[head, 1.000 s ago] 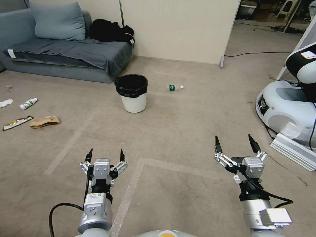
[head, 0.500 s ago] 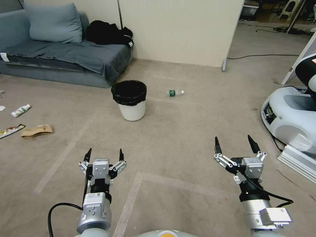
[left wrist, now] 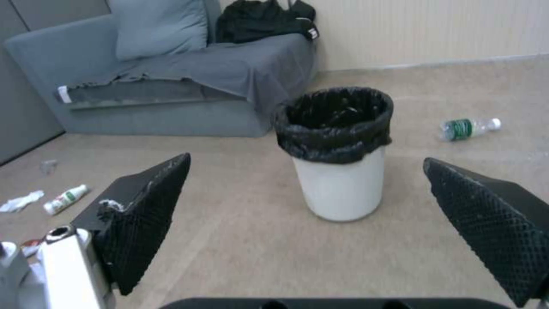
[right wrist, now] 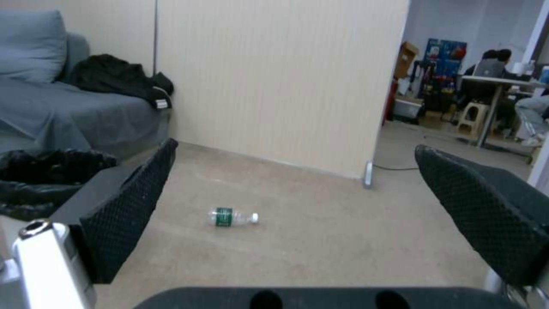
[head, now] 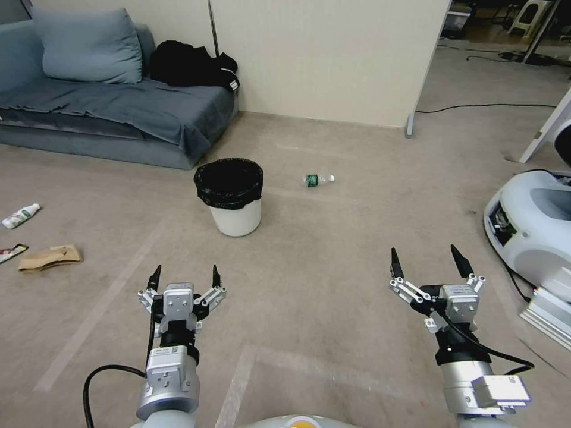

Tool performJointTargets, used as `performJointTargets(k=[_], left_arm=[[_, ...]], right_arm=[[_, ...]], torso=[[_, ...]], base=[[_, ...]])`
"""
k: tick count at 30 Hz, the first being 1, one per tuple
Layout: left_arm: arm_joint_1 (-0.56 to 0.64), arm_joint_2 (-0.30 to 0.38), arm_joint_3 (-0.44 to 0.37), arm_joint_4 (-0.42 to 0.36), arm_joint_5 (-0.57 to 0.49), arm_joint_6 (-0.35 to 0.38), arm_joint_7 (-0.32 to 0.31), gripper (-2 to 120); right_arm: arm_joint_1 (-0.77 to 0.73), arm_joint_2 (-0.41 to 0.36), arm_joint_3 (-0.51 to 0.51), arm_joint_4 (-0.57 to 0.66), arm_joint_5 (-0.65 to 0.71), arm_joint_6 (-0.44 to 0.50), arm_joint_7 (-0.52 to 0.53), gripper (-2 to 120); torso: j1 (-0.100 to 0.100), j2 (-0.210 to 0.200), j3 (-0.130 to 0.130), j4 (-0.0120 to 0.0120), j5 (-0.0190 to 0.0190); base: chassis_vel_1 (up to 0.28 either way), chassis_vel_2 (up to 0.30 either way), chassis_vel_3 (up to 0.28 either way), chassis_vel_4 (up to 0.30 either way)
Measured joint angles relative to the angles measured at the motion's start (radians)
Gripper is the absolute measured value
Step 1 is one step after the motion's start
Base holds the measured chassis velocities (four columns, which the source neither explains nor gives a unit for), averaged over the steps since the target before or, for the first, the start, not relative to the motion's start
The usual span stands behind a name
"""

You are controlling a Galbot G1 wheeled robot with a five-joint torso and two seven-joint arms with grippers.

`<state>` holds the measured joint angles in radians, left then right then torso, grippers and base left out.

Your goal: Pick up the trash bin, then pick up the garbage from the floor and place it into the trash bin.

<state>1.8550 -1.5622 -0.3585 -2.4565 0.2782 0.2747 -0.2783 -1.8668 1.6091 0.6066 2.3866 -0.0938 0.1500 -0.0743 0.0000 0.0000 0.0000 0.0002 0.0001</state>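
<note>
Fingers spread wide on both left gripper (head: 184,277) and right gripper (head: 426,262), low in frame, empty. Trash bin (head: 229,196) stands upright centre frame on beige carpet (head: 333,249), near the sofa (head: 113,113). Probably light, thin-walled; black liner looks slippery, so grip the rim. Bottle (head: 316,179) lies just right.

Floor: beige carpet (head: 333,238), pale tape lines.
Wall: cream partition (head: 333,59).
Furniture: grey sofa (head: 113,119) with cushion (head: 83,44).

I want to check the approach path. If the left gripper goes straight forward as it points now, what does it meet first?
Probably the trash bin: it stands centred between the open left gripper fingers, bare floor before it.
</note>
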Motion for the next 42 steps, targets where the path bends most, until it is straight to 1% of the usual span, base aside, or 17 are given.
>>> performJointTargets(k=[7,10,11,12,16,17,21,22,23,25,26,28,31,33,34,36,42], left_arm=[[-0.003,-0.002,0.004,0.003,0.000,0.000,-0.002,100],[-0.004,-0.003,0.005,0.004,0.000,0.000,-0.007,100],[-0.004,-0.003,0.005,0.005,-0.001,0.000,-0.012,100],[-0.005,-0.003,0.005,0.005,-0.002,-0.001,-0.015,100],[-0.006,-0.004,0.005,0.005,-0.005,-0.001,-0.022,100],[-0.006,-0.005,0.005,0.005,-0.006,-0.001,-0.024,100],[-0.005,-0.006,0.005,0.005,-0.007,-0.003,-0.035,100],[-0.004,-0.006,0.004,0.005,-0.008,-0.004,-0.038,100],[-0.004,-0.006,0.004,0.005,-0.009,-0.004,-0.042,100],[-0.004,-0.006,0.003,0.005,-0.010,-0.004,-0.045,100],[-0.004,-0.005,0.003,0.005,-0.011,-0.004,-0.047,100],[-0.004,-0.005,0.003,0.004,-0.013,-0.004,-0.050,100],[-0.004,-0.003,0.001,0.003,-0.018,-0.005,-0.058,100],[-0.004,-0.002,-0.003,0.002,-0.024,-0.005,-0.065,100],[-0.004,0.000,-0.005,0.001,-0.027,-0.005,-0.068,100],[-0.004,0.000,-0.006,0.001,-0.029,-0.005,-0.069,100],[-0.004,0.003,-0.010,-0.009,-0.046,-0.003,-0.080,100]], right_arm=[[-0.002,0.000,0.002,0.001,-0.004,-0.001,-0.007,100],[-0.002,-0.001,0.003,0.001,-0.006,-0.001,-0.007,100],[-0.002,0.000,0.003,0.001,-0.006,-0.001,-0.007,100],[-0.002,-0.001,0.003,0.001,-0.006,0.000,-0.007,100],[-0.002,-0.001,0.003,0.001,-0.008,0.001,-0.007,100],[-0.002,-0.001,0.003,0.001,-0.009,0.002,-0.007,100],[-0.003,-0.001,0.001,0.001,-0.013,0.006,-0.007,100],[-0.003,-0.001,0.001,0.001,-0.013,0.008,-0.007,100],[-0.003,-0.001,0.001,0.000,-0.014,0.009,-0.007,100],[-0.002,-0.001,0.001,-0.002,-0.014,0.010,-0.007,100],[-0.003,-0.001,0.001,-0.002,-0.014,0.012,-0.007,100],[-0.002,-0.001,0.001,-0.003,-0.014,0.014,-0.007,100],[-0.002,-0.001,0.002,-0.006,-0.015,0.023,-0.012,100],[-0.001,-0.001,0.000,-0.013,-0.013,0.045,-0.018,100],[-0.001,-0.001,-0.001,-0.017,-0.011,0.059,-0.024,100],[0.000,-0.001,-0.002,-0.022,-0.011,0.071,-0.029,100],[-0.001,-0.001,0.001,-0.033,-0.009,0.113,-0.049,100]], torso=[[0.000,0.000,0.000,-0.0003,-0.0003],[0.000,0.000,0.000,0.0000,0.0001],[0.000,0.000,0.000,-0.0003,-0.0005],[0.000,0.000,0.000,-0.0002,0.0000],[0.000,0.000,0.000,-0.0002,-0.0004],[0.000,0.000,0.000,0.0001,0.0001],[0.000,0.000,0.000,-0.0002,0.0004],[0.000,0.000,0.000,-0.0002,-0.0006],[0.000,0.000,0.000,-0.0001,0.0001],[0.000,0.000,0.000,0.0000,0.0002],[0.000,0.000,0.000,-0.0004,-0.0005],[0.000,0.000,0.000,-0.0003,0.0000],[0.000,0.000,0.000,-0.0003,-0.0004],[0.000,0.000,0.000,0.0000,0.0002],[0.000,0.000,0.000,-0.0002,-0.0004],[0.000,0.000,0.000,-0.0002,-0.0001],[0.000,0.000,0.000,-0.0003,-0.0002]], base=[[-0.237,0.230,0.227,-0.243],[-0.226,0.249,0.251,-0.269],[-0.229,0.254,0.260,-0.254],[-0.278,0.261,0.250,-0.266],[-0.256,0.257,0.254,-0.274],[-0.248,0.259,0.267,-0.244],[-0.267,0.264,0.268,-0.263],[-0.260,0.248,0.269,-0.271],[-0.249,0.246,0.269,-0.271],[-0.249,0.246,0.270,-0.259],[-0.262,0.256,0.270,-0.256],[-0.256,0.253,0.259,-0.256],[-0.257,0.258,0.259,-0.251],[-0.207,0.230,0.244,-0.246],[-0.224,0.201,0.239,-0.196],[-0.224,0.180,0.200,-0.196],[-0.042,0.058,0.045,-0.029]])
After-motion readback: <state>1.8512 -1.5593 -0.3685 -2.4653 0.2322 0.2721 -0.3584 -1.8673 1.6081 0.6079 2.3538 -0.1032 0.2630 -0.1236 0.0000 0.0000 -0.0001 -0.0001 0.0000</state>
